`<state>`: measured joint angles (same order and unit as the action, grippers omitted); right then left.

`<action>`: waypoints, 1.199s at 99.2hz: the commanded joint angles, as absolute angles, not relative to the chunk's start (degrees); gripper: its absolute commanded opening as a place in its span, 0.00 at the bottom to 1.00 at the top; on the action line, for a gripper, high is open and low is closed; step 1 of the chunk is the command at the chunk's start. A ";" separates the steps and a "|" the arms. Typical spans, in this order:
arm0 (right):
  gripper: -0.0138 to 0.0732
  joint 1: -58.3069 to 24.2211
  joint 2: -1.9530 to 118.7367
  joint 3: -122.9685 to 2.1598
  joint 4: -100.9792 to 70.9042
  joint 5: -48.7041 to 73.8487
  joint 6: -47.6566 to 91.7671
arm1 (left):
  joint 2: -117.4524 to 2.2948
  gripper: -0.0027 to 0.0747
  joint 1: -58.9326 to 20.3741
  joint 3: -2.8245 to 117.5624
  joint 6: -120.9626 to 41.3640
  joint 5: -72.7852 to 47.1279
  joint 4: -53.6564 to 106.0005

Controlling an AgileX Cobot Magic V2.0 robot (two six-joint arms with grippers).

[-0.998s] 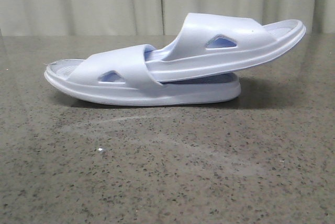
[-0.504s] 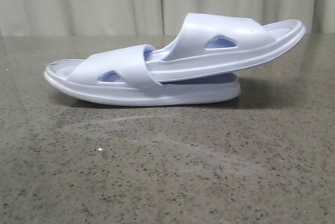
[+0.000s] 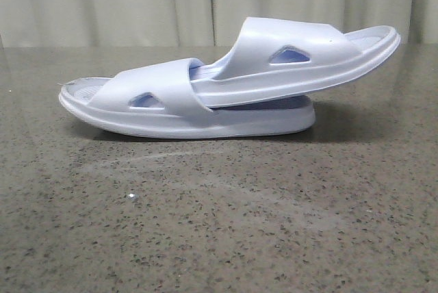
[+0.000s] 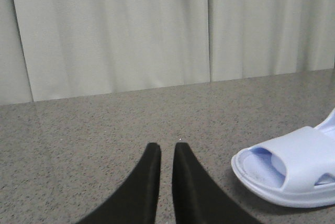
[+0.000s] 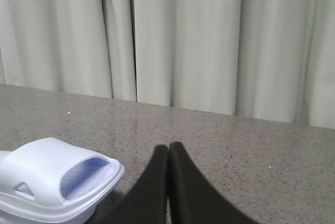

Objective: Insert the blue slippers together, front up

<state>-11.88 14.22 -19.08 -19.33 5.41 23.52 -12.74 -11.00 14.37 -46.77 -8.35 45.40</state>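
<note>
The grey speckled table (image 3: 219,238) carries the whole workspace, with a pale curtain (image 3: 219,2) behind it. Both blue slippers lie near the middle of the table, toward the far edge, and they are already nested. The lower slipper (image 3: 171,118) lies flat on its sole. The upper slipper (image 3: 301,60) is pushed under the lower one's strap, its heel end inside, and its free end tilts upward to the right, clear of the table.

I judge the insertion step to be complete or very nearly so. The step in hand is the release and retreat stage: neither of my arms appears in the front view, and neither touches the pair.

My left gripper (image 4: 167,148) hangs above the bare table, near the open end of the lower slipper but apart from it. Its fingers stand almost together, with only a narrow slit between the tips, and they pinch nothing.

My right gripper (image 5: 168,145) hangs near the raised end of the upper slipper, also apart from it. Its fingers are pressed together and hold nothing.

The next move, if any, calls for a check of seating depth. If the upper slipper needs to sit deeper, I must spread the right fingers, take its raised end, and push it along the lower sole while the left gripper braces the lower slipper against sliding. Otherwise no further contact is required.
</note>
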 commanded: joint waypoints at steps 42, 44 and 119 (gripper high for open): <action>0.04 -11.64 14.72 -20.51 -18.80 1.33 24.09 | -1.85 0.06 -11.23 3.00 -10.09 -2.47 5.91; 0.04 -11.64 14.72 -20.51 -18.80 1.33 24.09 | -1.39 0.06 -11.23 2.64 -10.09 -2.57 5.73; 0.04 -11.64 14.72 -20.51 -18.80 1.25 24.09 | 1.94 0.06 -3.94 -0.68 -10.09 -3.75 4.39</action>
<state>-11.88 14.22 -18.88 -19.33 5.41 23.52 0.24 -4.19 -0.05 -10.69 -8.65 4.42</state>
